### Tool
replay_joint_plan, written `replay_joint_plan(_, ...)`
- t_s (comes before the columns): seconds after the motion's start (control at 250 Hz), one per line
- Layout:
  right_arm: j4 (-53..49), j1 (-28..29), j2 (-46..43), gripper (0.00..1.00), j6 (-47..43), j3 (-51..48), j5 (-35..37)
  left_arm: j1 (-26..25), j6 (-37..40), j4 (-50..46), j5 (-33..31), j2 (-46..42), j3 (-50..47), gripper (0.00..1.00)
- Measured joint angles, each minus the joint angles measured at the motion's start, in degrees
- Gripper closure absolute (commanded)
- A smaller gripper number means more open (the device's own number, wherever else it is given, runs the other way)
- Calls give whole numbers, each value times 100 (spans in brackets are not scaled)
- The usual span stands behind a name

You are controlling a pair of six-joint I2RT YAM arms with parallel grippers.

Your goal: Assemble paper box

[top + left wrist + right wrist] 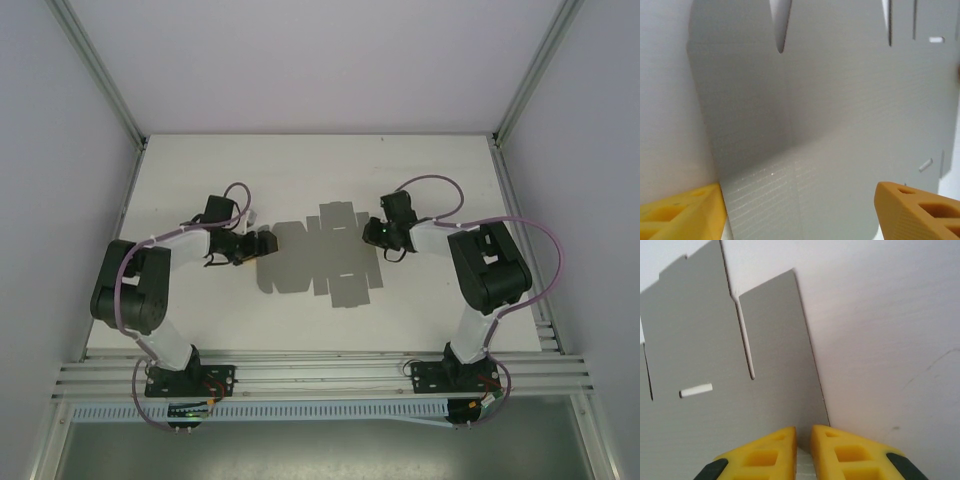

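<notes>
The paper box is a flat grey die-cut sheet [310, 265] lying on the white table [420, 170] between both arms. My left gripper [262, 243] is at the sheet's left end. In the left wrist view it [797, 200] is open, its orange fingers [685, 215] wide apart, and a creased flap of the sheet [840, 125] runs between them. My right gripper [375, 232] is at the sheet's upper right flap. In the right wrist view it [804, 432] has its yellow fingers [765, 455] pinched together at the sheet's edge near that flap [700, 365].
Metal frame rails [320, 375] run along the near edge by the arm bases. Grey walls [60, 150] close in the left, right and back. Purple cables [520, 235] loop off both arms. Bare white table lies beyond the sheet.
</notes>
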Motion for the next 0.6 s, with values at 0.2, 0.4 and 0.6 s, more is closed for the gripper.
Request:
replay_joint_plan(0.2, 459, -61, -66, 82, 13, -254, -42, -52, -247, 625, 463, -715, -278, 35)
replay_joint_plan(0.4, 824, -81, -76, 82, 37, -409, -352, -190, -533, 1574, 1003, -1491, -426, 37)
replay_joint_plan(0.6, 1123, -81, -81, 82, 103, -557, -625, -205, -568, 1659, 1049, -1384, -411, 52)
